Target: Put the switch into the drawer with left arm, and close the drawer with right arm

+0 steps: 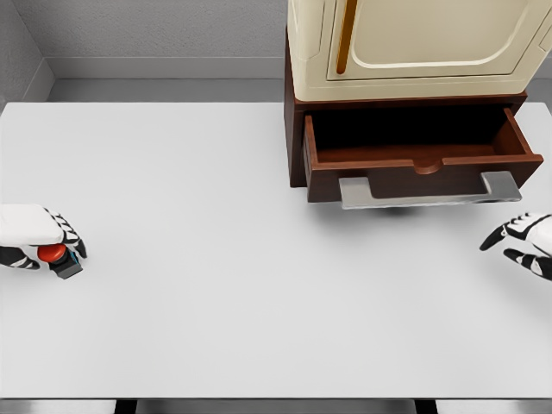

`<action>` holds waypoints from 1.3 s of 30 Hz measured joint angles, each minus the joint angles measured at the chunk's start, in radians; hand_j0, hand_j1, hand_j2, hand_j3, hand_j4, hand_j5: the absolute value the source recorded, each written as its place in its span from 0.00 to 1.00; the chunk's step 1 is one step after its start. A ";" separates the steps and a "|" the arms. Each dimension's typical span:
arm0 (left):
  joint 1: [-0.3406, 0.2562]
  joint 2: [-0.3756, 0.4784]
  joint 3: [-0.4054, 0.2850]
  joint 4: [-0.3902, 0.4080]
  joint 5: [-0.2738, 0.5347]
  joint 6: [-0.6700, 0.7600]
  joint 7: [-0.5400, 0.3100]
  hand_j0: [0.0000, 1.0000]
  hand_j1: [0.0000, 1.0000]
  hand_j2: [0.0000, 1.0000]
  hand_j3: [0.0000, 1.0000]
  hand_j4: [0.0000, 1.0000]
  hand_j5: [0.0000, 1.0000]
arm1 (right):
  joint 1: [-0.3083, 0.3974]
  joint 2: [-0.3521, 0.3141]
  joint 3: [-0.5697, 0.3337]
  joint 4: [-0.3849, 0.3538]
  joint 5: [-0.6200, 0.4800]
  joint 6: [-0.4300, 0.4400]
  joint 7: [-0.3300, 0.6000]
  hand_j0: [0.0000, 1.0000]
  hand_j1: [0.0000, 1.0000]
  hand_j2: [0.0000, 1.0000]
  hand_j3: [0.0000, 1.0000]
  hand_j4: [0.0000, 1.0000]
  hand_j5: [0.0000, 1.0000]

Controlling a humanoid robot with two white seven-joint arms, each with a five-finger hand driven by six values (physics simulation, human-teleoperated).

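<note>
Low at the left edge, left hand (34,237) with fingers (71,235) wrapped on the half-hidden red switch (57,256); at the right edge, right hand (526,241) cropped, fingers spread, below the open drawer (420,155).

You have a plain pale grey counter (216,285) with no pattern. The drawer (420,164) is reddish-brown wood, dark inside, and carries a flat silver-grey handle (429,191). Above it, the cabinet (414,47) is cream, with a slim tan-orange strip down its door. Your left hand (39,237) is white with black bands across the fingers; the switch (60,257) in it shows a red button on a dark base, with what may be a teal fleck at its edge. Your right hand (526,241) shares the white-and-black banding.
</note>
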 measured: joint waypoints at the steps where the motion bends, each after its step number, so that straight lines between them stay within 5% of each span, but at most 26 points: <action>1: 0.000 0.001 0.000 -0.001 0.000 0.000 0.000 0.70 0.70 0.70 0.70 0.70 0.70 | 0.006 -0.002 -0.003 0.000 0.000 0.000 0.000 0.53 0.53 0.53 0.53 0.53 0.53; 19: -0.002 0.004 -0.008 -0.034 0.001 0.000 0.000 0.41 0.41 0.41 0.41 0.41 0.41 | 0.069 -0.007 -0.132 -0.002 -0.074 0.000 0.000 0.55 0.55 0.55 0.55 0.55 0.55; 28: -0.061 -0.016 -0.005 -0.061 0.012 0.000 0.000 0.41 0.41 0.41 0.41 0.41 0.41 | 0.069 -0.026 -0.124 -0.002 -0.081 0.000 0.000 0.55 0.55 0.55 0.55 0.55 0.55; 39: -0.098 -0.084 0.000 -0.061 0.115 -0.001 0.000 0.41 0.41 0.41 0.41 0.41 0.41 | 0.071 -0.039 -0.114 -0.002 -0.082 0.000 0.000 0.55 0.55 0.55 0.55 0.55 0.55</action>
